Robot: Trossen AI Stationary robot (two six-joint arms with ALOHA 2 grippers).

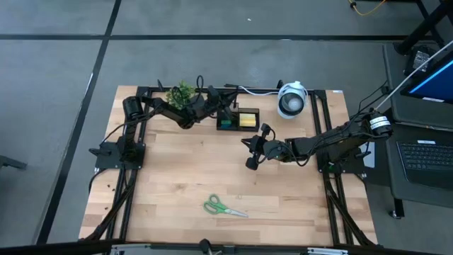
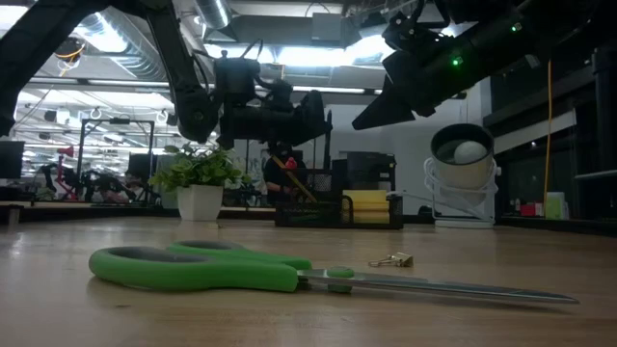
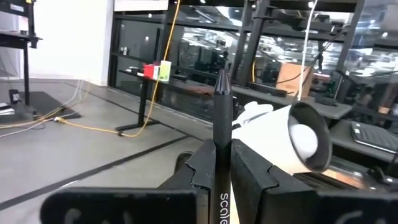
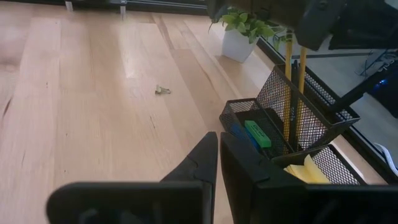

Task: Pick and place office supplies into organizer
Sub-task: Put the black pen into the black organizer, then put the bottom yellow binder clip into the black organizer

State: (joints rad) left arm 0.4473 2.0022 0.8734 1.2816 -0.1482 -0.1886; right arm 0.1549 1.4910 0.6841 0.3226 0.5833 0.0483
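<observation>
The left gripper [image 3: 222, 177] is clamped narrowly on a slim black pen [image 3: 222, 124], which stands up between its two dark fingers [image 3: 202, 168] in the middle of the left wrist view. In the high view this left gripper [image 1: 212, 106] sits at the upper centre of the frame, just left of the small black mesh desk organizer [image 1: 238, 120], which stands at the far edge of the light wooden table [image 1: 177, 184]. The right gripper [image 4: 219, 155] has its fingers pressed together with nothing between them; in the high view it [image 1: 253, 152] hovers near the middle of the frame, below and slightly right of the organizer.

In the right wrist view, right of centre, the organizer [image 4: 292, 124] shows a taller mesh section holding two upright wooden pencils [image 4: 288, 93], a lower section with a small green piece [image 4: 257, 134] and a blue piece [image 4: 238, 132], and a yellow sticky-note pad [image 4: 308, 168] in the nearest compartment.

The green-handled scissors [image 1: 223, 207] lie flat on the table in the lower centre of the high view, well apart from both grippers. A small metal binder clip [image 2: 390, 259] lies on the table just behind the scissors' blades in the low view.

A small green potted plant [image 1: 182, 93] stands upper left of the organizer, and a round white-and-grey device [image 1: 291, 99] stands to its upper right.
</observation>
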